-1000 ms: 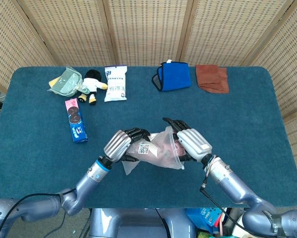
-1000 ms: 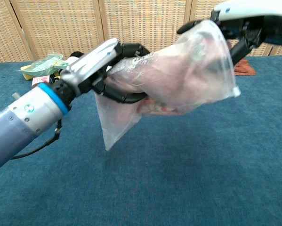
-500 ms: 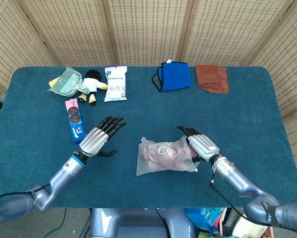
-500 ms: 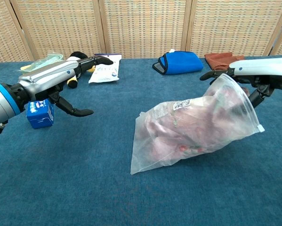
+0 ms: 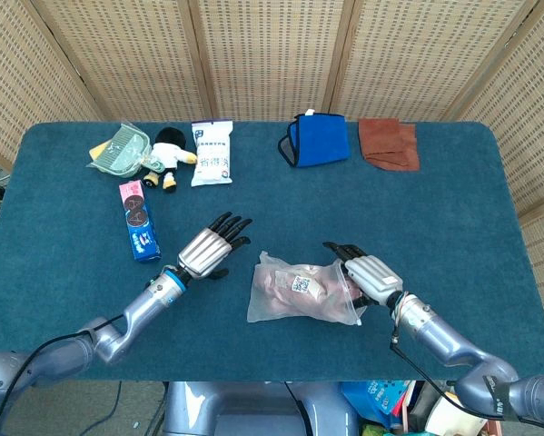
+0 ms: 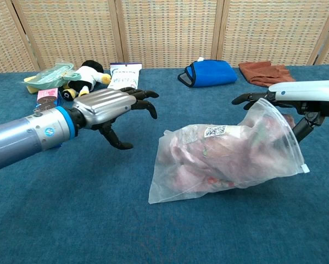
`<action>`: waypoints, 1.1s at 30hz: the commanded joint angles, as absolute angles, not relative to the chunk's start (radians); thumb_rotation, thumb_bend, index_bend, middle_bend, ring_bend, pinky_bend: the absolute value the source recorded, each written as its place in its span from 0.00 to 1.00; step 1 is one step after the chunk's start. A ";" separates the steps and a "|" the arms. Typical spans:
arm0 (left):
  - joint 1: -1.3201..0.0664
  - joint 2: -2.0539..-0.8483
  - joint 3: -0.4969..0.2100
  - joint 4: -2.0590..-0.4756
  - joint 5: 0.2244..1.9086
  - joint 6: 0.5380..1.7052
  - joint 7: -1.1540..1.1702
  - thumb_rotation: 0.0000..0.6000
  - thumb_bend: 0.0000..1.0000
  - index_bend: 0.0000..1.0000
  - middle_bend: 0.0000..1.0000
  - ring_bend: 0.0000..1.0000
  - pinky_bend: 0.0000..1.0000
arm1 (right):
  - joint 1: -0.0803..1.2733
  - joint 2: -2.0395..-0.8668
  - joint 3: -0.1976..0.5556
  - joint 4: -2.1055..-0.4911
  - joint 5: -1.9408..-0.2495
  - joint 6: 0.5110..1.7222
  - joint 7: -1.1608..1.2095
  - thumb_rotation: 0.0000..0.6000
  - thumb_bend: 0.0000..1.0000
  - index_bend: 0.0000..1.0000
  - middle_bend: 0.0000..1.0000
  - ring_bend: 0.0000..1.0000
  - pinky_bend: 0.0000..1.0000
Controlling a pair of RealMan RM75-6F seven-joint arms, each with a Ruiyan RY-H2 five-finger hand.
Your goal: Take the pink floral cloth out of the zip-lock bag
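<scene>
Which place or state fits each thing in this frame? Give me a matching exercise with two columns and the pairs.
Things:
1. clear zip-lock bag with the pink floral cloth
2. left hand
3. blue fabric pouch
4. rust-brown folded cloth

Places or states:
A. far edge of the table, nearest the right corner
B. open above the table, holding nothing
C. lying mid-table, its end held by the right hand
D. far edge, just left of the brown cloth

Pairs: 1-C, 2-B, 3-D, 4-A
</scene>
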State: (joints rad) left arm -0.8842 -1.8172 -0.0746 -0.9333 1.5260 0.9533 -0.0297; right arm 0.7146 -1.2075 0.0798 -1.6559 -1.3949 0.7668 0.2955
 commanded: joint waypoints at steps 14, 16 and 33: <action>-0.972 -1.988 -0.137 -0.770 1.476 0.873 -0.133 1.00 0.31 0.29 0.00 0.00 0.00 | 0.725 -1.199 0.072 -1.683 -1.476 0.791 0.363 1.00 0.81 0.71 0.00 0.00 0.00; -0.975 -1.996 -0.134 -0.763 1.479 0.871 -0.149 1.00 0.32 0.33 0.00 0.00 0.00 | 0.726 -1.199 0.071 -1.686 -1.475 0.791 0.363 1.00 0.81 0.71 0.00 0.00 0.00; -0.969 -2.004 -0.135 -0.742 1.474 0.897 -0.164 1.00 0.51 0.62 0.00 0.00 0.00 | 0.725 -1.192 0.069 -1.696 -1.470 0.803 0.364 1.00 0.81 0.71 0.00 0.00 0.00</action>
State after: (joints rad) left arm -0.9694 -2.0055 -0.1350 -0.7413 1.4741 0.8956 -0.1633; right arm 0.7260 -1.1929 0.0689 -1.6960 -1.4701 0.8027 0.3644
